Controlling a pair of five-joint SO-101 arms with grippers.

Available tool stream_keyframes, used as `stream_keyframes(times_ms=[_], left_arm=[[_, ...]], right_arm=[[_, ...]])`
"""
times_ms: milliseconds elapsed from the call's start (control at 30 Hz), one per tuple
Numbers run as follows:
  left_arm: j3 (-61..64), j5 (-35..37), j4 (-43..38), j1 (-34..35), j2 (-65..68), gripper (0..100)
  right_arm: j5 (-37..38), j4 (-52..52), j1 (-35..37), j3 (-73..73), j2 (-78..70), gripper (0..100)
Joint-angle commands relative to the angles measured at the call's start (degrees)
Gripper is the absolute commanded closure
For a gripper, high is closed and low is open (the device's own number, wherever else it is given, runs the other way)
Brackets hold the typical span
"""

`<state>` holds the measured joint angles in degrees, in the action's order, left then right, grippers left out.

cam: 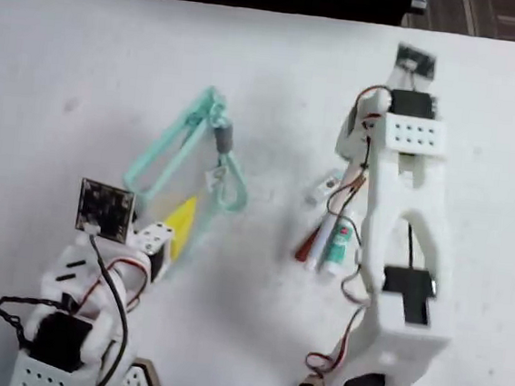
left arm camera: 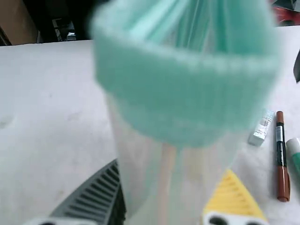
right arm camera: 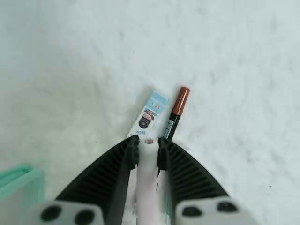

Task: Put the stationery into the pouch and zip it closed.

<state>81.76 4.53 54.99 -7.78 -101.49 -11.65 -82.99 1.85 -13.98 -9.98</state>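
Left tool (left arm camera: 173,176) clenched on pouch (cam: 183,158), left of centre on desk (cam: 87,67). Right tool (right arm camera: 147,144) grasping white pen (right arm camera: 146,173). Brown marker (right arm camera: 174,112) and eraser (right arm camera: 149,115) side by side on desk, near right tool tips.

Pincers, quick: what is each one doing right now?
Left pincer: closed on the pouch.
Right pincer: closed on a white pen.
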Motion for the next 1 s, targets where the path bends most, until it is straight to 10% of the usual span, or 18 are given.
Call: stream_keyframes(times_ms=[0, 467, 967], left_arm=[[-0.5, -2.5, 0.5, -4.4, -0.5, 77], [-0.4, -2.6, 0.6, -5.1, -0.5, 73], [-0.4, -2.7, 0.6, -5.1, -0.5, 73]], right_arm=[[0.6, 2.6, -0.1, -1.1, 13.1, 98.2], [0.6, 24.7, 22.8, -1.1, 49.1, 98.2], [0.5, 26.8, 35.8, -0.7, 48.5, 98.2]])
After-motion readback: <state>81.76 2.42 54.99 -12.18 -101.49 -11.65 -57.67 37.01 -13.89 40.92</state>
